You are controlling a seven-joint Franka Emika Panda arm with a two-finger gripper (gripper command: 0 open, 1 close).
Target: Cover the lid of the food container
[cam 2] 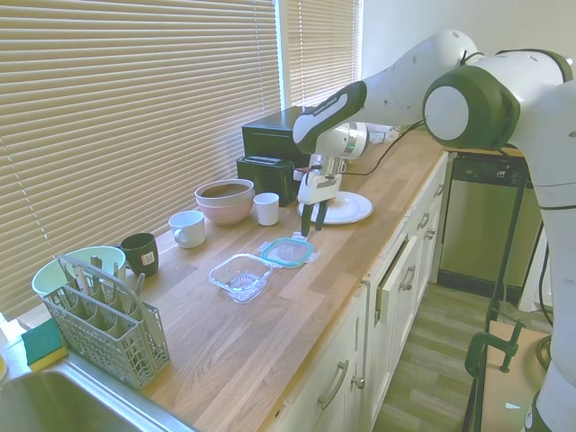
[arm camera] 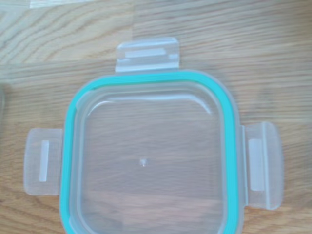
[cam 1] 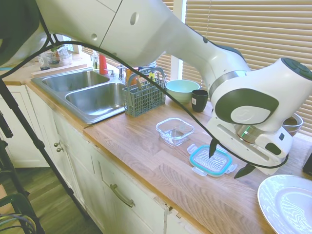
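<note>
The lid, clear with a teal rim and snap tabs, lies flat on the wooden counter. It is to the right of the food container, a small square glass dish that stands open and empty. My gripper hangs open just above the lid's plate-side edge, fingers pointing down with nothing between them. In the second exterior view the gripper is over the lid, with the container nearer the sink. The lid fills the wrist view.
A grey utensil rack, a mint bowl and a black cup stand behind the container. A white plate lies at the right. A pink bowl and two white mugs sit by the blinds. The sink is at the left.
</note>
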